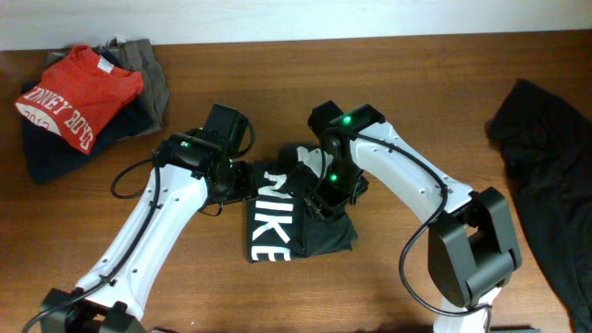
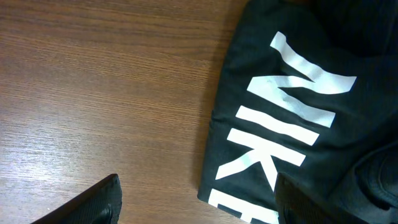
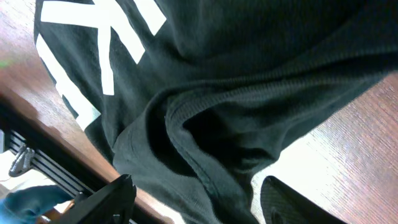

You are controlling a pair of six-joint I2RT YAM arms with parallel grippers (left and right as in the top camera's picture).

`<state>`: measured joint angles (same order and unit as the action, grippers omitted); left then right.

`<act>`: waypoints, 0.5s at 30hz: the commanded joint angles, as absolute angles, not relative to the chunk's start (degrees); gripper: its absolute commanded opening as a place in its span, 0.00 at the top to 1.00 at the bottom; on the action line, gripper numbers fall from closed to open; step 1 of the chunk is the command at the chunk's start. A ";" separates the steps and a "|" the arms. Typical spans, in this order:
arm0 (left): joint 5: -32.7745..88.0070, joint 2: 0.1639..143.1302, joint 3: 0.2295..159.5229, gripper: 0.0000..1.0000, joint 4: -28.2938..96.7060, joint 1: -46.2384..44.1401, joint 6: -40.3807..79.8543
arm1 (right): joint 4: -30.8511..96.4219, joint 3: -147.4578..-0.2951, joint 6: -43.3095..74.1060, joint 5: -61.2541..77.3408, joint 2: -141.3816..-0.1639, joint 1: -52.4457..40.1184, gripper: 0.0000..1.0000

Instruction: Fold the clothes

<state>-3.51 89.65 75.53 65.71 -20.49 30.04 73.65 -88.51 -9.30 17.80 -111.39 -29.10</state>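
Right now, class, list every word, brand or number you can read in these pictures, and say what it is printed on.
"NIKE": large white letters on the black T-shirt.
White lettering on the red shirt: too small and creased to read surely.
Nothing else legible.

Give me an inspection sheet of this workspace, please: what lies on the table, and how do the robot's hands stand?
Surface: brown wooden table.
Job's things: black NIKE T-shirt folded at centre; pile of clothes, red shirt on top, far left; black garment at the right edge.
Clutter: nothing seen.
Grippers: left gripper open over the shirt's lettered edge; right gripper open over its bunched fabric.
Cables: black cables loop beside both arms.
Surroundings: pale wall behind the table.
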 commanded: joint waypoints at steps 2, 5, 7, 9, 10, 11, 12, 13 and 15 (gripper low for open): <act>-4.38 90.06 75.46 0.22 65.60 -20.29 30.15 | 72.53 -84.03 -10.70 17.30 -111.07 -29.61 0.37; -4.38 90.06 75.46 0.22 65.58 -20.29 30.15 | 72.42 -82.61 -9.67 17.26 -111.07 -29.54 0.80; -4.38 90.06 75.46 0.21 65.52 -20.29 30.15 | 71.99 -82.63 -7.75 16.78 -111.04 -29.50 0.85; -4.38 90.06 75.46 0.21 65.49 -20.29 30.15 | 71.81 -82.72 -4.58 14.02 -111.04 -29.50 0.85; -4.38 90.06 75.46 0.21 65.58 -20.29 30.15 | 71.79 -82.74 -3.22 12.60 -111.02 -29.50 0.85; -4.38 90.06 75.46 0.21 65.65 -20.29 30.13 | 72.03 -82.94 -0.36 9.45 -110.98 -29.43 0.86; -4.38 90.06 75.44 0.21 65.63 -20.29 30.13 | 72.14 -83.02 0.75 8.32 -110.96 -29.32 0.87; -4.38 90.06 75.46 0.21 65.60 -20.29 30.13 | 72.29 -83.13 2.00 7.14 -110.96 -29.19 0.89; -4.38 90.06 75.46 0.21 65.58 -20.29 30.13 | 73.06 -83.26 4.80 3.90 -110.93 -28.42 0.93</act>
<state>-3.53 89.65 75.50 65.56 -20.49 30.04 72.31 -82.81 -1.23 10.55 -111.39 -29.06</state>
